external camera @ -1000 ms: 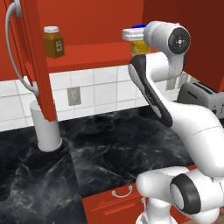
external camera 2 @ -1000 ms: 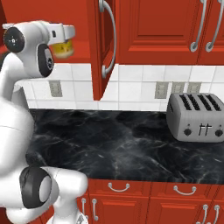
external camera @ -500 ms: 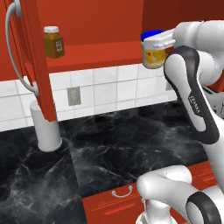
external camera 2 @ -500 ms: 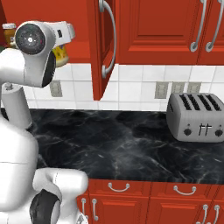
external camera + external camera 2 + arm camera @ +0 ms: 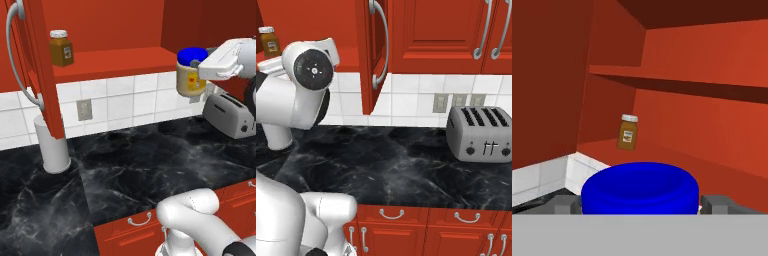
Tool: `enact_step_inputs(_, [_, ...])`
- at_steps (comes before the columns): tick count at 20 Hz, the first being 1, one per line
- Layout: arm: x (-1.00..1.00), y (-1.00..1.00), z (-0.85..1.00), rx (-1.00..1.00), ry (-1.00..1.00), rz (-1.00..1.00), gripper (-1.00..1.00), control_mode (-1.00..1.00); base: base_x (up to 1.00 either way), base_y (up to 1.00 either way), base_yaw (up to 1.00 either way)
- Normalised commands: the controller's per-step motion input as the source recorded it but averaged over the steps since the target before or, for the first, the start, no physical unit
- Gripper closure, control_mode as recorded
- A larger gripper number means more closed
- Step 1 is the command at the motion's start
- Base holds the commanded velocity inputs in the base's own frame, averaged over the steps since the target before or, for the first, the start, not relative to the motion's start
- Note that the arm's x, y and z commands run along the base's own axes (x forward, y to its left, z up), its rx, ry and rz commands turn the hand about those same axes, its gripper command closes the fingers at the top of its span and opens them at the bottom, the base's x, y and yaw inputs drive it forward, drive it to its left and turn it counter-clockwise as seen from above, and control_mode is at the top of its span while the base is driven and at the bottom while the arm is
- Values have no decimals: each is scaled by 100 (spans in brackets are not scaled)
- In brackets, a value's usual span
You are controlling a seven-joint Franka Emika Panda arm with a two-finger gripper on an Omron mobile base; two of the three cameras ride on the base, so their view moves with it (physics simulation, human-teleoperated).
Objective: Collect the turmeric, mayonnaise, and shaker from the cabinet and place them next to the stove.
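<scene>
Carrying the mayonnaise (image 5: 190, 74) out of the cabinet (image 5: 115, 60).
The gripper (image 5: 641, 204) is pinching the wide, rigid, probably slick jar just under its lid.

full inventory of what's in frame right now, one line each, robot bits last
mayonnaise jar: 1, cream-yellow with blue lid, held in the air off the cabinet's right end
turmeric jar: 1, amber-brown with white lid, on the cabinet floor, left
cabinet: 1, red, door open
paper-towel roll: 1, white, upright on the counter
toaster: 1, silver, on the counter at right
counter: 1, black marble
wall outlets: grey, on white tiles
pincer: 1, closed on the mayonnaise jar
</scene>
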Motion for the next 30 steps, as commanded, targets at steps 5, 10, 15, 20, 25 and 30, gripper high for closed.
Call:
enact_step_inputs(5, [-79, 0, -13, 0, 0, 10, 100, -100, 0, 0, 0])
enact_step_inputs(10, [-51, -5, -12, 0, 0, 5, 100, -100, 0, 0, 0])
enact_step_inputs(15, [-53, 0, -18, 0, -4, 4, 100, -100, 0, 0, 0])
enact_step_inputs(20, [-41, 2, -14, 0, -2, 2, 100, -100, 0, 0, 0])
enact_step_inputs(25, [0, 2, -2, 0, 0, 0, 100, -100, 0, 0, 0])
enact_step_inputs(30, [-11, 0, -1, 0, -3, 1, 100, 100, -10, -3, 3])
